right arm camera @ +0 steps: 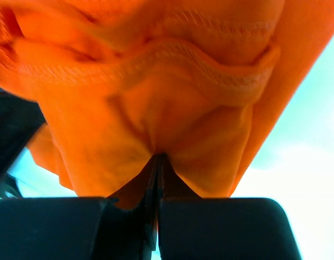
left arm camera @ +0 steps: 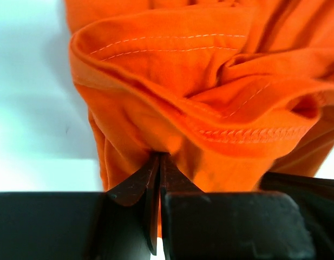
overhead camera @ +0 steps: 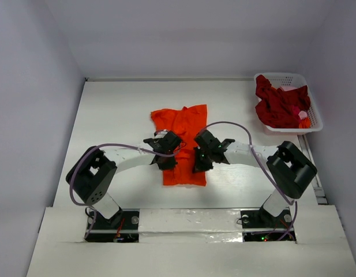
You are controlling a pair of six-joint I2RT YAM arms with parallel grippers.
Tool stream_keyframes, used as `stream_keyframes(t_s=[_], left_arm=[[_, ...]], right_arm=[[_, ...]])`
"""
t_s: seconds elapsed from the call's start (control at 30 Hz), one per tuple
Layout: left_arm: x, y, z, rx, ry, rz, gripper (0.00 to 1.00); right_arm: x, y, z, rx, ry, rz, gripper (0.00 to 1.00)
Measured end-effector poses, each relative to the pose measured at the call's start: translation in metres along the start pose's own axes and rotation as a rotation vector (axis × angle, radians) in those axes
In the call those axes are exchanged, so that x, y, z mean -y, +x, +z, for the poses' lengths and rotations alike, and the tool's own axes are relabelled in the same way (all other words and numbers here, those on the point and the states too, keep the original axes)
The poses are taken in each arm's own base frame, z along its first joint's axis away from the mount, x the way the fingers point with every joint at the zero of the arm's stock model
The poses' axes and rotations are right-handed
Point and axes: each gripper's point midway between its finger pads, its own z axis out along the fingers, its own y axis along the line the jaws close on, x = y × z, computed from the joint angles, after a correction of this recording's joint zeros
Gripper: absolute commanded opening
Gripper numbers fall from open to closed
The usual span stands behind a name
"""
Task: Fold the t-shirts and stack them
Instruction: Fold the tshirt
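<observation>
**Risks from here (judgement).** Each pinch took in only a small bunch of cloth at the very fingertips. If the two arms pulled apart or travelled at unequal pace, the fabric could slip out of one pinch and the fold would drop crooked. Several layers looked gathered in each bite, so an under-layer could be dragged along and leave a lump or a skewed edge. The arms stood close together over the garment, so the wrists might also brush each other.

**Hands.** Left hand (left arm camera: 158, 162): fully closed, fingertips pressed together on a pinch of the bright orange soft cloth t-shirt (overhead camera: 183, 121). A stitched hem curled just above the tips in the left wrist view. Right hand (right arm camera: 157, 162): also fully closed, gripping a fold of the same orange shirt, with a hemmed edge draped above it. Neither hand touched anything else that could be seen.

**Positions.** The orange shirt lay at the middle of the white worktop (overhead camera: 120, 115) as a narrow upright strip, with both hands over its nearer half, one on each long side. The dark red cloth t-shirt (overhead camera: 276, 107) sat crumpled in the white plastic lattice basket (overhead camera: 281, 75) at the far right corner, well apart from the arms. Folding was under way on the first shirt; stacking had not begun.
</observation>
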Motion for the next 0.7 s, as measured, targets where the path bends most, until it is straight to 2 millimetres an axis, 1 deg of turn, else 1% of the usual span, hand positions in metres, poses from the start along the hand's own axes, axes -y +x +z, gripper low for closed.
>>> stream_keyframes(t_s=[0.17, 0.33, 0.43, 0.57, 0.7], left_arm=[[-0.019, 0.021, -0.013, -0.05, -0.037, 0.011, 0.0], [-0.041, 0.037, -0.024, -0.1, -0.099, 0.019, 0.0], [-0.05, 0.041, -0.028, -0.114, -0.123, 0.023, 0.0], [-0.053, 0.043, -0.032, -0.12, -0.131, 0.023, 0.0], [-0.056, 0.044, -0.035, -0.124, -0.14, 0.021, 0.0]], right_arm=[[0.01, 0.018, -0.013, -0.024, 0.029, -0.001, 0.0], [0.01, 0.018, -0.025, -0.008, 0.032, 0.002, 0.0], [0.01, 0.02, -0.026, -0.008, 0.032, 0.009, 0.0], [0.012, 0.029, -0.025, -0.025, 0.04, 0.007, 0.0], [0.009, 0.033, -0.025, -0.032, 0.037, -0.002, 0.0]])
